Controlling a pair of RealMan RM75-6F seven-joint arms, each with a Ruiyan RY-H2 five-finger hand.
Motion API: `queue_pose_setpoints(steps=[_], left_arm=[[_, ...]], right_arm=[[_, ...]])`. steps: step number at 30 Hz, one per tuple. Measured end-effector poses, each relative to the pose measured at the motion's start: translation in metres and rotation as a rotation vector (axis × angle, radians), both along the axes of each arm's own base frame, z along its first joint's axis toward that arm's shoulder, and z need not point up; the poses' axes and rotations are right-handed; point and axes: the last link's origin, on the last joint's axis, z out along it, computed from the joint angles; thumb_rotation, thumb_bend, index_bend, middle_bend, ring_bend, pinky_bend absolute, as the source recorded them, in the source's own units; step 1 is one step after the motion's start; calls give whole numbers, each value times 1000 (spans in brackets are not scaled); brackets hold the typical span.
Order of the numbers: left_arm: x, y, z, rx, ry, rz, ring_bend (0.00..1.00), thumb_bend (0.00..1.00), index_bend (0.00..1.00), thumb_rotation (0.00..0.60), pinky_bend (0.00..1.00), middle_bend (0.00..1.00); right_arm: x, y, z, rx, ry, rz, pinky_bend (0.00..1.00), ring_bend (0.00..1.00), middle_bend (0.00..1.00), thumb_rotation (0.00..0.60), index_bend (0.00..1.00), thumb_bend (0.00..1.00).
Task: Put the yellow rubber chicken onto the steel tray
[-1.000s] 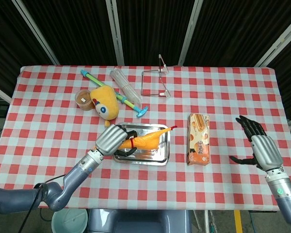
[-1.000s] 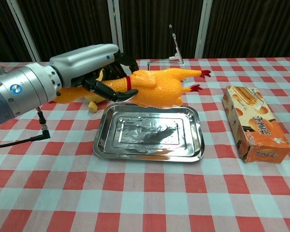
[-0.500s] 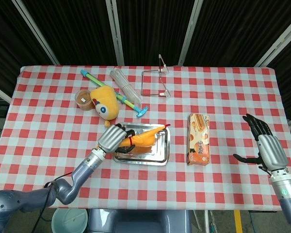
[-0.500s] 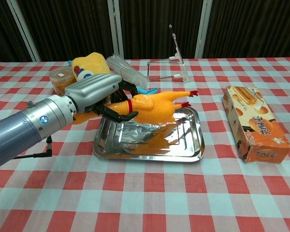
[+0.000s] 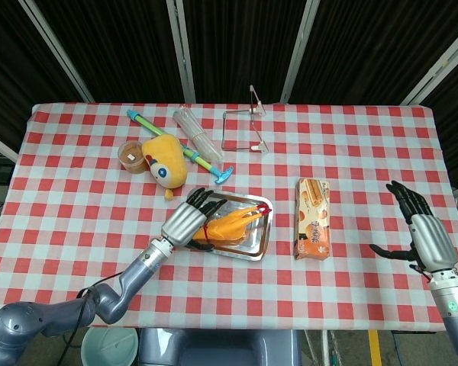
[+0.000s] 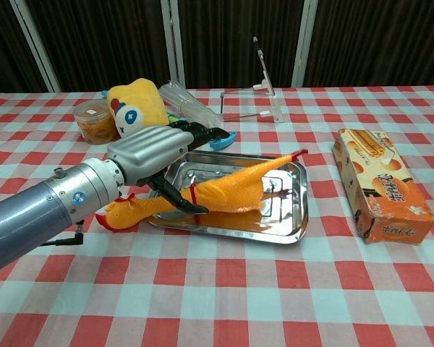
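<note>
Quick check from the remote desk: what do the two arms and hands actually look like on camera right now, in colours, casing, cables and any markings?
The left hand has a silver-grey metal back shell and black fingers. Its forearm is a smooth grey-blue cylinder with a round blue-and-white badge near the wrist, and a thin black cable with a plug hangs beneath it. The right hand matches: silver shell, black fingers, grey forearm with a small green mark.

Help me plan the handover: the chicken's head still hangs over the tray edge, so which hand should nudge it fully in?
Left. The left hand rests over the yellow rubber chicken in the steel tray. The right hand hovers open near the table's far right edge, beyond the orange snack box.
</note>
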Motion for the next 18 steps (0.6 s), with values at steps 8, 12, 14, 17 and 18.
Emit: queue_pose_setpoints(steps=[8,12,14,17,18], left_arm=[[-6,-11,25,-1,-67,39,0,9,0,600,0,0],[-16,-20,53,40,-127,56,0,23,0,600,0,15],[-30,-24,76,88,-136,75,0,24,8,600,0,19],[-53,-35,115,153,-134,106,0,24,32,600,0,22],[-59,-39,129,174,-136,118,0,24,38,600,0,23]], right_arm=[[-4,3,5,-13,-2,-7,5,0,0,600,0,4],[-8,4,8,-26,11,-14,116,6,13,600,0,116],[-10,5,9,-44,24,-14,163,30,56,600,0,243],[-16,6,10,-98,67,1,163,42,78,600,7,286],[-18,6,10,-113,86,5,163,42,78,600,12,290]])
